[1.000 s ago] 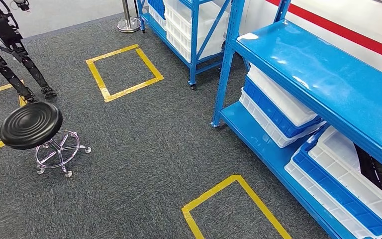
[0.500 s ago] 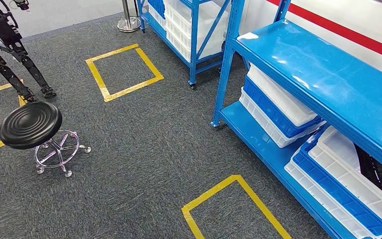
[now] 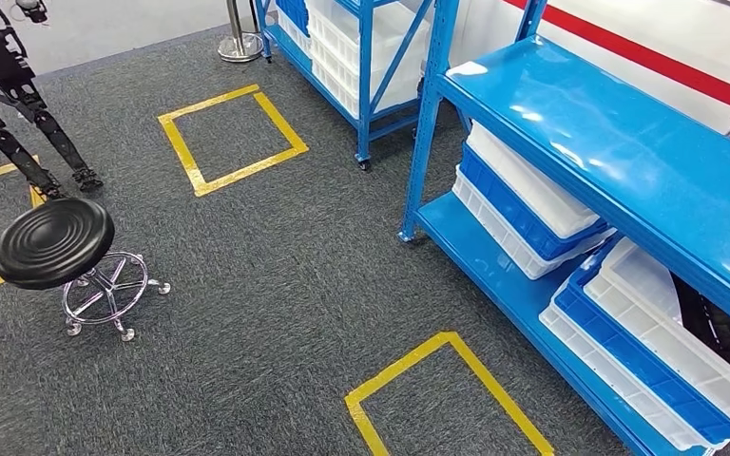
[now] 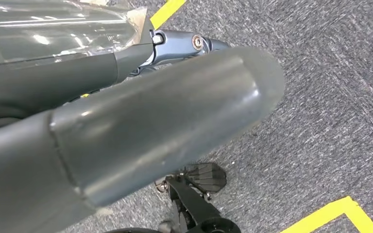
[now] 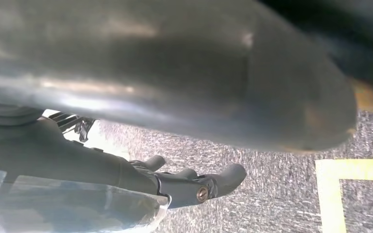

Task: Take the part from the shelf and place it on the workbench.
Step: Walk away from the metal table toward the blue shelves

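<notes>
Left wrist view shows the left hand [image 4: 141, 126] hanging over carpet, its grasp impossible to tell; the right hand [image 5: 189, 187] hangs likewise, fingers loosely curled, nothing visibly held. The part itself I cannot pick out; likely it lies on the blue shelf [image 3: 618, 157]. Approaching squarely and stopping inside the yellow floor square [image 3: 451, 394] before that shelf seems wise; two shelf units, one full square, one stool [image 3: 57, 249].
</notes>
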